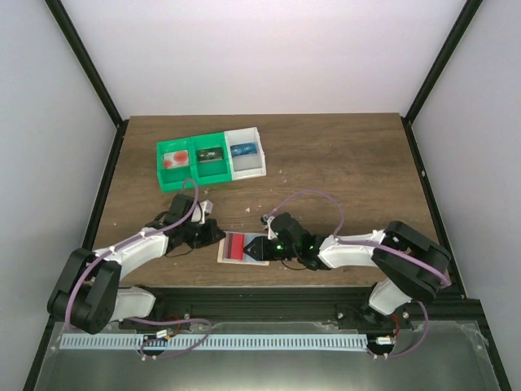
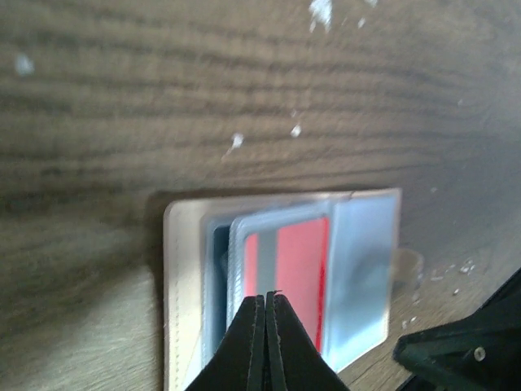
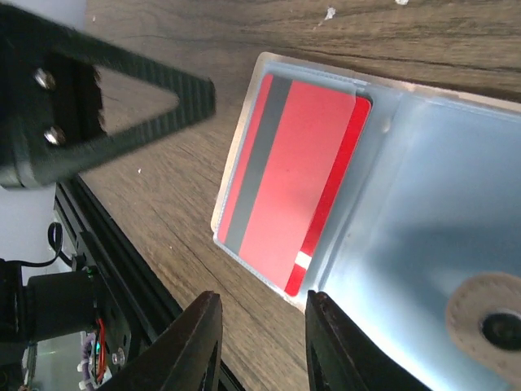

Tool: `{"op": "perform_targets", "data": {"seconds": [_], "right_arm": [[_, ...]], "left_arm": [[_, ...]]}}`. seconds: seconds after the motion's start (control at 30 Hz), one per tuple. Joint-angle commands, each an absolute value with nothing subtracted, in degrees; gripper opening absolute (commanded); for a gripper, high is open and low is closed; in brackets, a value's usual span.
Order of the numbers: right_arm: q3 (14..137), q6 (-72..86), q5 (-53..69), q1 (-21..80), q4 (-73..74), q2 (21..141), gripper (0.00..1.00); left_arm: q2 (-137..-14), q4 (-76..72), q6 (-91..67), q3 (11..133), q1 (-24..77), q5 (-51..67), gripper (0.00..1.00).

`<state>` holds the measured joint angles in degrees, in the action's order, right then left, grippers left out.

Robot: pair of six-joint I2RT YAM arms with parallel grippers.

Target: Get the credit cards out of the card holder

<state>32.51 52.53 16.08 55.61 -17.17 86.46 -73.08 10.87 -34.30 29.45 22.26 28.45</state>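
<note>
Although the cards carry patches of print, all of it is too small or blurred to read. The card holder [image 3: 423, 187] lies open and flat on the wooden table [image 2: 163, 81], close to the table's near edge; its rim is tan, 2 grey-blue pocket panels fill the inside, and 1 panel bears a dark round stud [image 3: 496, 326] on a tan patch. A red card [image 3: 293, 171] sits in the holder's other pocket under a frosted cover; it has 1 dark stripe down its length, and a deeper red strip with a small white mark shows along its edge nearest the holder's fold.

The left gripper [image 2: 266, 305] is at the holder's left side, jaws pressed fully together, tips over the end of the red card; whether they nip the card's edge cannot be told. The right gripper [image 3: 262, 300] hangs over the holder's right half, jaws partway apart with nothing seen clamped between them; 1 finger overlaps a grey-blue panel, and the other is just off the holder's edge, over the table.

Well beyond the holder, toward the far side, stand a green tray [image 1: 175, 184] with 2 compartments and a white tray [image 1: 248, 169] touching it. The green tray holds a red and white card [image 1: 173, 160] and a dark card [image 1: 211, 156]; the white tray holds a blue card [image 1: 243, 151].
</note>
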Motion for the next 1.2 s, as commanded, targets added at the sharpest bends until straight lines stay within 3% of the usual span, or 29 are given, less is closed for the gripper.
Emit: {"op": "perform_targets", "data": {"seconds": [0.0, 0.73, 0.97, 1.17], "right_arm": [[35.36, 52.34, 19.43, 54.27, -21.73, 89.48, 0.3], [36.62, 56.07, 22.57, 51.24, -25.66, 99.74, 0.23], [33.52, 58.11, 23.0, 50.8, -30.5, 98.94, 0.18], [30.34, 59.43, 23.08, 50.14, -34.83, 97.29, 0.08]], "left_arm": [[-74.41, 5.54, -35.41, 26.38, 23.43, 28.72, 0.0], [-78.9, 1.14, -36.43, 21.81, 24.48, 30.85, 0.0], [-76.7, 1.25, -37.54, 20.66, 25.05, 32.4, 0.0], [-74.73, 1.84, -38.54, 19.97, 25.14, 32.34, 0.0]]}}
